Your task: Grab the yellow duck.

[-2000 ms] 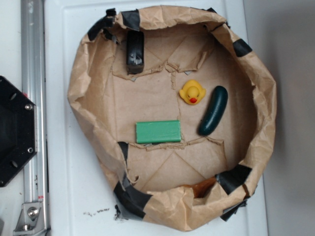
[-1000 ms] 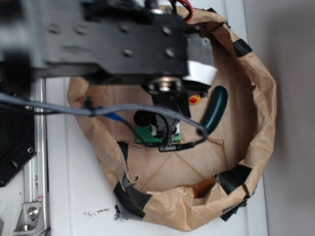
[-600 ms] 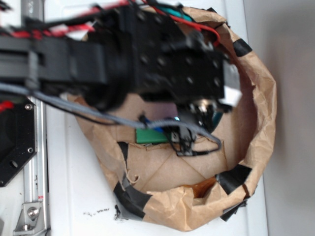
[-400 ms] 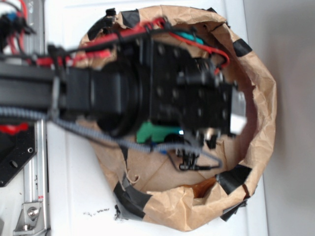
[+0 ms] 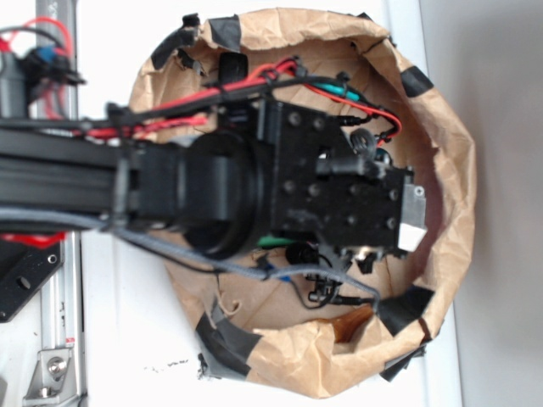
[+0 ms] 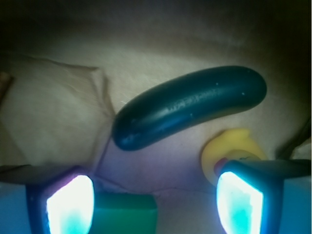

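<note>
In the wrist view the yellow duck (image 6: 229,146) lies low on the right, partly behind my right finger (image 6: 239,202), only its rounded top and a bit of red beak showing. My gripper (image 6: 155,204) is open, with the end of the green block and bare paper between the glowing pads; the duck sits just beyond the right pad, not between them. The dark green cucumber (image 6: 190,107) lies just beyond. In the exterior view my arm and wrist (image 5: 339,199) cover the middle of the paper bowl and hide the duck.
A green block (image 6: 124,213) lies by my left finger (image 6: 68,204), and a sliver of it shows under the arm (image 5: 271,242). The crumpled brown paper bowl (image 5: 450,170) with black tape walls everything in. A black object (image 5: 231,66) sits at the bowl's far rim.
The arm swung in from the left over the bowl and moved right and lower, covering the duck, cucumber and most of the green block.
</note>
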Motion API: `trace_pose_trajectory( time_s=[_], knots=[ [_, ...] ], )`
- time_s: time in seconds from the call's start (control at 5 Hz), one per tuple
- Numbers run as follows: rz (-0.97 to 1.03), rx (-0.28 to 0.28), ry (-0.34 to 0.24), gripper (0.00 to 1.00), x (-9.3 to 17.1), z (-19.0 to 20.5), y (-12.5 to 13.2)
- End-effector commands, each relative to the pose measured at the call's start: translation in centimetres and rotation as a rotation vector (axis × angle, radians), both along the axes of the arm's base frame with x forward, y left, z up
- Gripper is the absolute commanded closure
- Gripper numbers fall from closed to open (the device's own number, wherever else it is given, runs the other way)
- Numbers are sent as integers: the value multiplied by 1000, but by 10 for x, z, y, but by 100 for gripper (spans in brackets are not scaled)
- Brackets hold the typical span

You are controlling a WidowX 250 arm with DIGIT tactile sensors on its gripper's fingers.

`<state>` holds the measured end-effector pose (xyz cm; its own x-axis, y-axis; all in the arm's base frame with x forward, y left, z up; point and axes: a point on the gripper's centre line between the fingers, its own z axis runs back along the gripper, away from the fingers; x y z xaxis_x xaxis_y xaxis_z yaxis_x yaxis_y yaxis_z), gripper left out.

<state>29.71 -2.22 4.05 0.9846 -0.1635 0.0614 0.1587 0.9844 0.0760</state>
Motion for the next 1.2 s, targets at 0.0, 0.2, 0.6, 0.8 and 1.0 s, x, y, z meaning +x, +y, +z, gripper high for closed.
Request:
trace_pose_trajectory(
  time_s=[0.0, 0.2, 0.6, 0.8, 1.0],
  knots=[
    [123, -29, -8, 0, -6, -4, 66],
    [166, 15, -68, 0, -15, 18, 87],
    [111, 49, -82, 0, -1, 26, 84],
    [84, 35, -99, 0, 0, 33, 78],
    [74, 24, -110, 0, 1, 39, 72]
  ],
)
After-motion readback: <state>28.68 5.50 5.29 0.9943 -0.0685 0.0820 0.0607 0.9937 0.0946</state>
